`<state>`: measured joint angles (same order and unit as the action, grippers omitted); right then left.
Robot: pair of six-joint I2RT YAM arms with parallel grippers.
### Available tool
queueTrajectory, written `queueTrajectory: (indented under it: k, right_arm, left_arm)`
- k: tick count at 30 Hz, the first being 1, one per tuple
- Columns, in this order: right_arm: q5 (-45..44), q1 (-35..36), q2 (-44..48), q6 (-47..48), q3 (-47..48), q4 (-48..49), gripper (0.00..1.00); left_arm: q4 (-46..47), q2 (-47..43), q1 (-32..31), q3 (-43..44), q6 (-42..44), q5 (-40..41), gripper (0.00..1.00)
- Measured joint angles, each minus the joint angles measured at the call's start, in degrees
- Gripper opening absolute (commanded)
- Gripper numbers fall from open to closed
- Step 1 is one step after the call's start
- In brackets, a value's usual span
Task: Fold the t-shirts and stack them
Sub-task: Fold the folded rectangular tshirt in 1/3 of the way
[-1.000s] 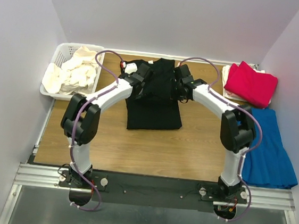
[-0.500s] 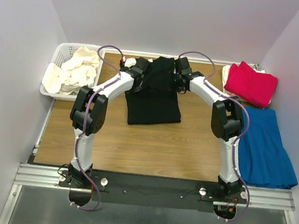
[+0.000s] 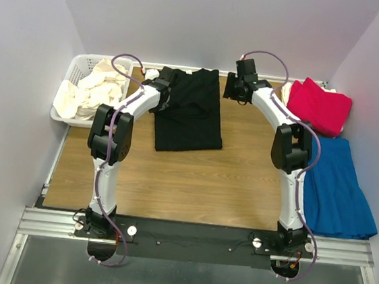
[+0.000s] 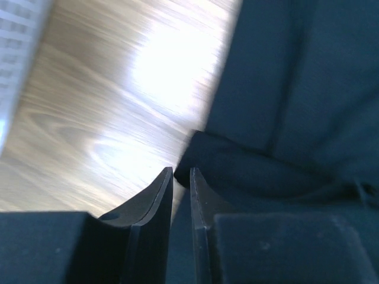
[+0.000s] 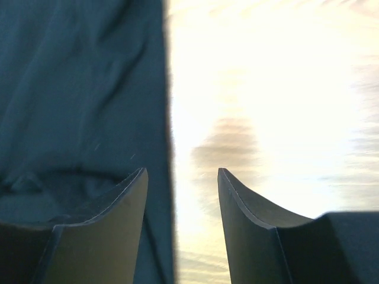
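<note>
Table (image 3: 172, 181): wood, under folded black t-shirt (image 3: 189, 115)
Walls (image 3: 209, 22): pale
Left gripper (image 4: 180, 173): barely parted
Right gripper (image 5: 182, 173): released wide

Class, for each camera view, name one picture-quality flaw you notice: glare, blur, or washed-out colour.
Left wrist: bright glare patch on the wooden table, whole view soft. Right wrist: table bleached almost white, black t-shirt tinted bluish. Top external: sharp, evenly lit, no strong glare.

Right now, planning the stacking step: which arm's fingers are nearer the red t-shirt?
Right. The right fingers hang open over the table between the black t-shirt and the red t-shirt; the left fingers sit beyond the black t-shirt, at its opposite edge, toward the basket.
</note>
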<state>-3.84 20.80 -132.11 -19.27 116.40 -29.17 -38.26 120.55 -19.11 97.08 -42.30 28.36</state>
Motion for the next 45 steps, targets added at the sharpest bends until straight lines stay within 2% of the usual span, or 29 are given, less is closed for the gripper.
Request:
queueTrajectory:
  k: [5,14,17,21,28,34,39,45]
  right_arm:
    - [-1.4,-2.6,1.1,-0.7,-0.2,0.1,0.60]
    - [4.1,-2.7,13.7,-0.6,-18.4,0.1,0.59]
    - [6.5,-2.1,17.9,-0.5,-24.5,0.2,0.57]
    - [9.0,-0.7,19.5,-0.3,-27.1,0.3,0.56]
    - [10.7,5.0,15.9,-0.3,-24.3,0.9,0.55]
    - [12.1,8.8,7.1,-1.1,-16.8,1.3,0.55]
    - [13.6,9.0,1.0,-1.9,-9.9,0.7,0.55]
    - [14.0,8.8,-3.3,-2.3,-3.0,0.0,0.55]
  left_arm:
    - [-0.9,-0.3,2.3,0.0,0.1,1.8,0.30]
    - [2.8,-9.0,2.0,-8.6,3.8,-1.5,0.30]
    - [4.2,-13.0,1.0,-13.9,4.7,-3.5,0.29]
    - [5.7,-16.3,-1.1,-19.3,5.9,-7.1,0.29]
    - [8.7,-16.8,-3.7,-20.3,8.0,-13.0,0.28]
    - [9.6,-10.3,-3.6,-14.0,8.7,-14.3,0.28]
    - [9.3,-3.8,-3.0,-9.0,9.1,-15.1,0.27]
    - [8.5,0.1,-1.9,-5.7,9.9,-15.7,0.27]
